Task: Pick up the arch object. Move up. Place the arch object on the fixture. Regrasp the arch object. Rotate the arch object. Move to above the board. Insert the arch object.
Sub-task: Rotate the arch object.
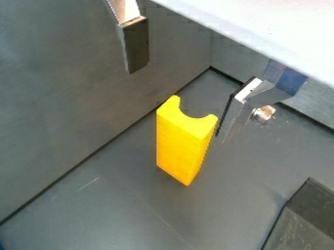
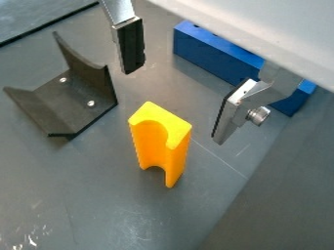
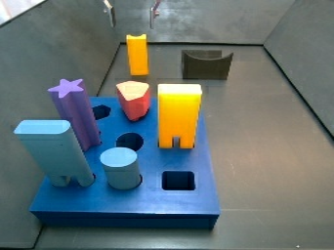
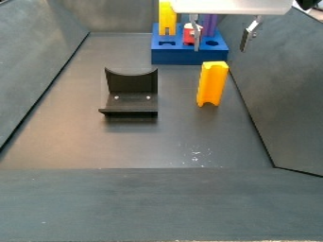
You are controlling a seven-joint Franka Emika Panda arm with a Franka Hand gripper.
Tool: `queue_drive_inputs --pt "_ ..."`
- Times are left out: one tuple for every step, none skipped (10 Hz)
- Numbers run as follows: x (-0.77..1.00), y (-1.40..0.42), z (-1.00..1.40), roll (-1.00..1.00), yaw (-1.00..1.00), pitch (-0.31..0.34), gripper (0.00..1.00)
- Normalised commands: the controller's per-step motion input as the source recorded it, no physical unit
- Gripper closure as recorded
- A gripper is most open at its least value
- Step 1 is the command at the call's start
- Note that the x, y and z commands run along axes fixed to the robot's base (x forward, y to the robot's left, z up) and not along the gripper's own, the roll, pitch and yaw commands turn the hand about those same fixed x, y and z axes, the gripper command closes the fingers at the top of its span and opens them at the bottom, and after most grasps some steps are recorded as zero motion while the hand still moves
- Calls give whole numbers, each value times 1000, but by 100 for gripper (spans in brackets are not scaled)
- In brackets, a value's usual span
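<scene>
The arch object (image 2: 159,143) stands upright on the dark floor, a slim orange-yellow slab with its small rounded notch at the top end, and nothing is touching it. The end effector (image 2: 183,76) hangs above it with its jaws spread wide and holding nothing; one silver finger (image 1: 135,39) with its dark pad shows to one side of the slab and the other finger (image 1: 243,105) to the other side, both clear of it. In a wrist view the fixture (image 2: 62,91) shows near the arch object, along with a corner of the blue board (image 2: 222,57) beyond it (the second wrist camera catches neither, only slab, floor and wall). Only a side view lays out the whole board (image 3: 183,200), well apart from the arch object, with its purple star peg (image 3: 74,109), the pale blue rounded bar (image 3: 53,148), a cylinder (image 3: 121,168), a red hexagon piece (image 3: 133,99) and the wider bright yellow block (image 3: 179,114). In the opposite side view the fixture (image 4: 128,93) sits just beside the arch object (image 4: 212,83), the board (image 4: 190,47) behind them, and the fingers hang above the slab.
</scene>
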Motion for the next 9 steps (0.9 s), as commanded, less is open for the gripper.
queue_drive_inputs --pt "0 0 -1000 -141 146 11 0" --pt "15 1 -1000 -139 86 -6 0" --pt "25 2 -1000 -128 60 -24 0" --pt "27 2 -1000 -123 48 -29 0" --pt "29 -2 -909 -123 35 -38 0" --pt "31 -7 -741 -130 34 -44 0" --pt "31 -8 -614 -134 33 -44 0" --pt "33 -6 -489 -137 29 -44 0" --pt "35 -5 -370 -139 26 -41 0"
